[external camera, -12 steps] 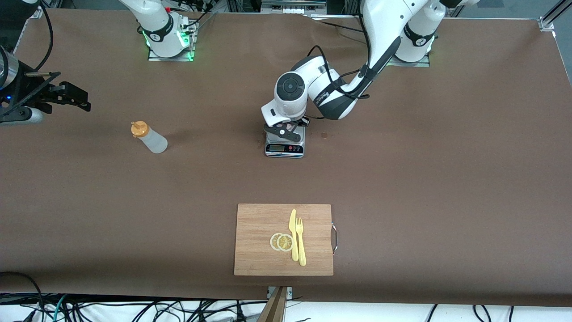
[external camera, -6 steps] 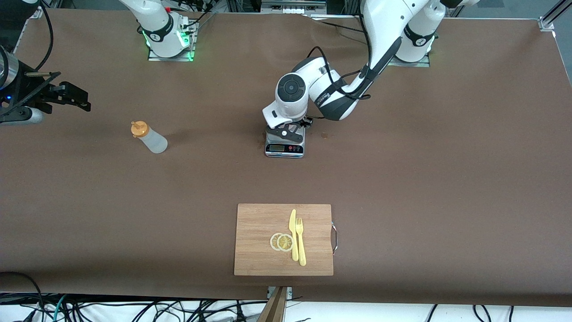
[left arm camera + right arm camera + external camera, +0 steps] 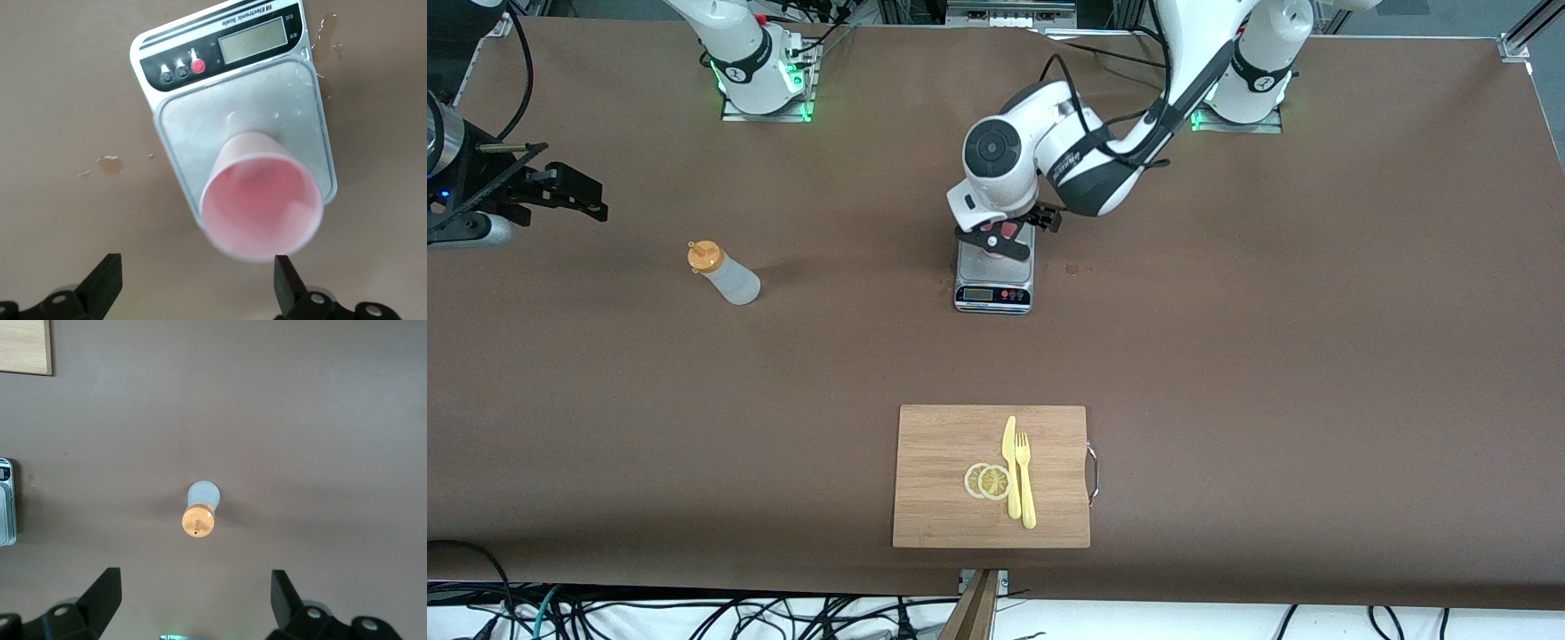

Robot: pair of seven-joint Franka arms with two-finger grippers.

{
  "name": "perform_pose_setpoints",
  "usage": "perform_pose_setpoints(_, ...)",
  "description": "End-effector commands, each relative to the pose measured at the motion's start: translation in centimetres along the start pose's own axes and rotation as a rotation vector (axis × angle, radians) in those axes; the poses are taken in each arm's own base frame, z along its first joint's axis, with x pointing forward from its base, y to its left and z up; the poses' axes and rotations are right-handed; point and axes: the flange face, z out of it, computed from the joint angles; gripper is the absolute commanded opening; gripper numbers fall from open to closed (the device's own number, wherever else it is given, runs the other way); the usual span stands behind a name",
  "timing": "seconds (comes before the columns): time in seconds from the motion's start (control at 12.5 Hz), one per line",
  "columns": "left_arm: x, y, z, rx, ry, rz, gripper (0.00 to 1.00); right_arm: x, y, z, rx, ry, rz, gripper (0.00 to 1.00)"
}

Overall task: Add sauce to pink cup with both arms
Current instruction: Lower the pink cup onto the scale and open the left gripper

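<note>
We have the pink cup (image 3: 262, 203) set on the scale (image 3: 180, 130); our left gripper (image 3: 193, 283) hangs released over it. The sauce (image 3: 725, 275) stands at the scale's nine o'clock. Next, our spread-fingered right gripper (image 3: 193, 600) likely must descend and clasp it.

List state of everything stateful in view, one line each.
pink cup: upright on the scale platform, released, looks empty.
scale: on table, carrying the cup; display unreadable.
sauce bottle: upright on table, cap on, untouched.
left hand: open, above the cup.
right hand: open, above the sauce bottle, holding nothing.
</note>
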Motion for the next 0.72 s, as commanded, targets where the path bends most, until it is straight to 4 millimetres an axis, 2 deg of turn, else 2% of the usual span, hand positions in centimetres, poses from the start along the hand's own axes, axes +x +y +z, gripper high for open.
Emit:
perform_pose_setpoints(0.0, -2.1, -1.3, -4.8, 0.042, 0.015, -0.015, 1.0, -0.1, -0.1, -0.2, -0.004, -0.002, 0.009, 0.99)
perform_pose_setpoints(0.08, -2.2, -2.7, -6.9, 0.048, 0.015, -0.035, 1.0, -0.1, -0.1, -0.1, -0.004, -0.003, 0.009, 0.99)
perform_pose_setpoints(0.24, -2.3, -6.8, -10.8, 0.051, 0.017, -0.097, 1.0, -0.1, -0.1, -0.2, -0.004, -0.002, 0.009, 0.99)
perform_pose_setpoints(0.32, -2.4, -8.6, -11.8, 0.055, -0.004, -0.117, 1.0, -0.1, -0.1, -0.2, -0.004, -0.002, 0.009, 0.99)
perform_pose_setpoints(0.4, -2.8, -10.5, -14.0, 0.042, -0.002, -0.135, 1.0, -0.1, -0.1, -0.2, -0.004, -0.002, 0.009, 0.99)
perform_pose_setpoints(0.64, -3.0, -17.7, -19.4, 0.02, -0.016, -0.194, 1.0, -0.1, -0.2, -0.2, -0.004, -0.002, 0.008, 0.99)
